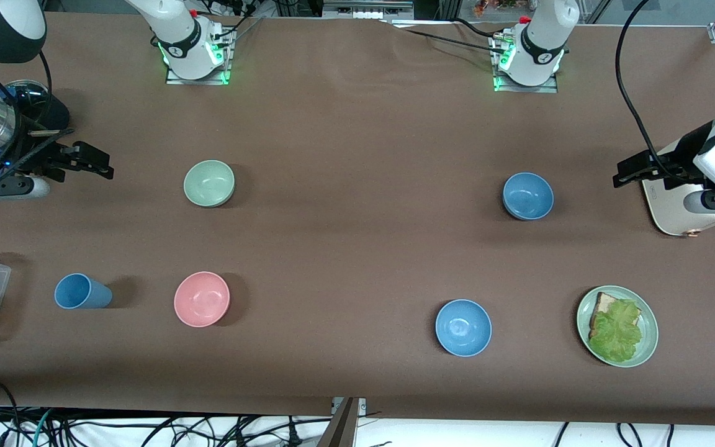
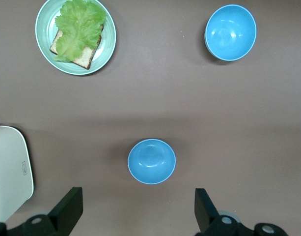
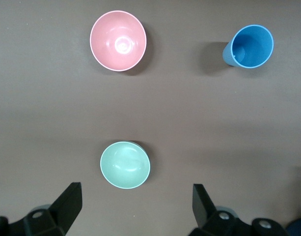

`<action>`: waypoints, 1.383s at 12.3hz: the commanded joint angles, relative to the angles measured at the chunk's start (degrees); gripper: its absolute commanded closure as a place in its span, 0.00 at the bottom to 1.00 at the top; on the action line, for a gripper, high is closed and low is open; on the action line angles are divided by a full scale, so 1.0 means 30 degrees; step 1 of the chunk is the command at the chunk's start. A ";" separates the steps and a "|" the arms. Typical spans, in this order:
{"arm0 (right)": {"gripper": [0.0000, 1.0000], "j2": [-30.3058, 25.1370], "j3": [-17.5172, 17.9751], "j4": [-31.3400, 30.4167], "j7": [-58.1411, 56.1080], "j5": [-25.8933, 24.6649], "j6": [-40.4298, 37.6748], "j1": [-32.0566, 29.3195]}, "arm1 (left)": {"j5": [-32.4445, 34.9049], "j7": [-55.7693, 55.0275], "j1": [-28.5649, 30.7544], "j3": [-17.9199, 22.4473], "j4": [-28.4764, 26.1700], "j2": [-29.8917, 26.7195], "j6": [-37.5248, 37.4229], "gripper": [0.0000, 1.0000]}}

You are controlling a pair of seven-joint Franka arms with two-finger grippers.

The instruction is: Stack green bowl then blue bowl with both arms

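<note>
White arms, black cables, tools.

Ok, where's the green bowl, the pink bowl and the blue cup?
green bowl [image 1: 208, 182], front view, on the middle of its inside.
pink bowl [image 1: 201, 298], front view, on the middle of its inside.
blue cup [image 1: 82, 292], front view, on its side wall.

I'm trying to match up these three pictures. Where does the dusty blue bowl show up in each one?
Front view: the blue bowl sits toward the left arm's end of the table, farther from the camera than the brighter sky-blue bowl.
Left wrist view: low centre.
Right wrist view: not in it.
Shared landmark: the green plate with bread and lettuce.
</note>
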 commanded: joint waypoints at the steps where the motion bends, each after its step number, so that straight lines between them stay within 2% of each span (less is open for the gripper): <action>1: 0.01 -0.0098 0.0211 0.0665 0.0066 -0.0037 -0.1033 -0.0322 | 0.0266 0.0073 0.0006 0.0013 0.0670 0.0310 -0.0336 0.00; 17: 0.01 0.0048 0.0065 0.0754 -0.0135 0.0022 -0.1418 -0.0410 | 0.0266 0.0073 -0.0081 0.0012 0.0670 0.0310 -0.0336 0.00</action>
